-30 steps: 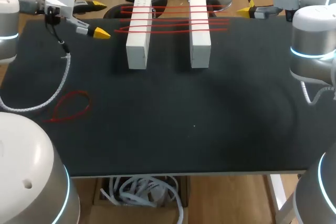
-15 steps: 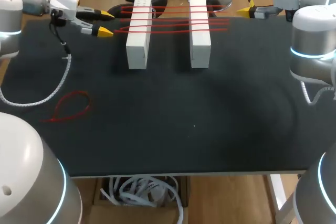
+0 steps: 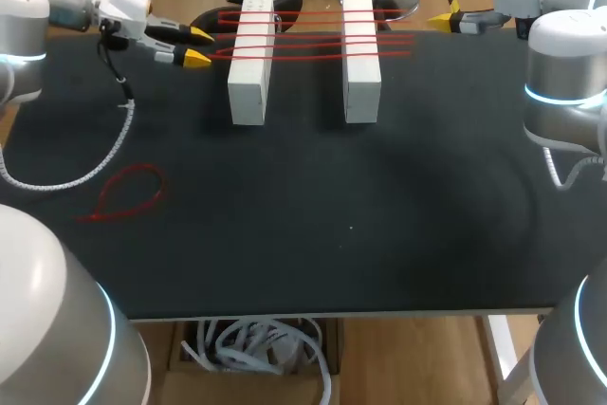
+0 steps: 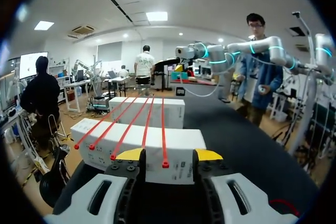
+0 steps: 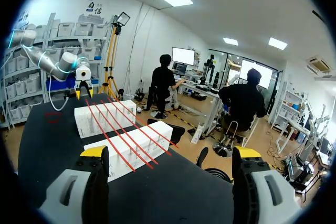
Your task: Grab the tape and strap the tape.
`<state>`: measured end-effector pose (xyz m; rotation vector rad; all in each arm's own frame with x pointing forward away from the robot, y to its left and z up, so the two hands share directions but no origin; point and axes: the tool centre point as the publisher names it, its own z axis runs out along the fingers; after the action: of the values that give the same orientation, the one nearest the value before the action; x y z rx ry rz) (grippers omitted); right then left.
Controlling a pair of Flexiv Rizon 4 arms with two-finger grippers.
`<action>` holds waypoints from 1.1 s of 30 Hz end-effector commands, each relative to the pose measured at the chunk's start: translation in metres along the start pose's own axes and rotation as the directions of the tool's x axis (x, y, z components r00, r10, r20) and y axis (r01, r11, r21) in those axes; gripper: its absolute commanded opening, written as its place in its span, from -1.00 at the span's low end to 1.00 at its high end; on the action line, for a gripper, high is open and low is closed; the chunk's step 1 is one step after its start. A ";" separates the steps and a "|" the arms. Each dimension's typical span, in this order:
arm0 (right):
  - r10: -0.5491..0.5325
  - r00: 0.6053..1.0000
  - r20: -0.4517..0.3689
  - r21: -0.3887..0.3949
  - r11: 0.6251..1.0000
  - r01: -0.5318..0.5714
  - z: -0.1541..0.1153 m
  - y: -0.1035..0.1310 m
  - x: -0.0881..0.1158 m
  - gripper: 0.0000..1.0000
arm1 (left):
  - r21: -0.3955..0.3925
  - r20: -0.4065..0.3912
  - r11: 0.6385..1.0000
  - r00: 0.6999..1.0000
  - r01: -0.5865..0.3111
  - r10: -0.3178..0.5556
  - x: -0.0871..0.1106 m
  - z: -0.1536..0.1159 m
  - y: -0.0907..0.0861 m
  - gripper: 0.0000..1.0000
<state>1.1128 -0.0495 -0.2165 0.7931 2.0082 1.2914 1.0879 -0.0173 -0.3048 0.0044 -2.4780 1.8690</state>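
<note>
Two white blocks [image 3: 249,64] [image 3: 360,59] stand side by side at the back of the black table [image 3: 379,215], with several red straps [image 3: 313,45] stretched across both. A loose red strap [image 3: 123,192] lies in a loop at the table's left. My left gripper [image 3: 195,46] hovers just left of the left block, level with the strap ends. In the left wrist view its fingers [image 4: 130,154] stand apart, the near block [image 4: 142,148] and one strap end [image 4: 165,164] ahead between them, nothing pinched. My right gripper [image 5: 170,153] is wide open and empty beyond the back right edge [image 3: 444,18].
A white ribbed cable [image 3: 104,154] from my left arm droops onto the table beside the loose strap. Both arm bases stand at the near corners. The table's front edge [image 3: 332,313] runs across the foreground.
My left gripper has swung right toward the strap ends at the left block, and its fingers have drawn closer together. The right arm has stayed put.
</note>
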 end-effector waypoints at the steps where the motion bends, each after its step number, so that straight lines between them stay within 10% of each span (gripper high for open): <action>1: 0.000 1.000 -0.001 0.001 1.000 0.000 0.000 0.000 0.000 1.00 | 0.011 -0.024 1.000 1.000 0.004 -0.004 -0.004 0.000 0.005 -0.22; 33: 0.000 1.000 -0.001 0.001 1.000 0.000 0.000 0.000 0.000 1.00 | 0.036 -0.014 0.999 0.999 0.032 -0.032 -0.001 0.004 0.016 -0.74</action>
<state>1.1128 -0.0495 -0.2165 0.7931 2.0082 1.2914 1.0869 -0.0168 -0.3193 0.0357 -2.4279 1.8931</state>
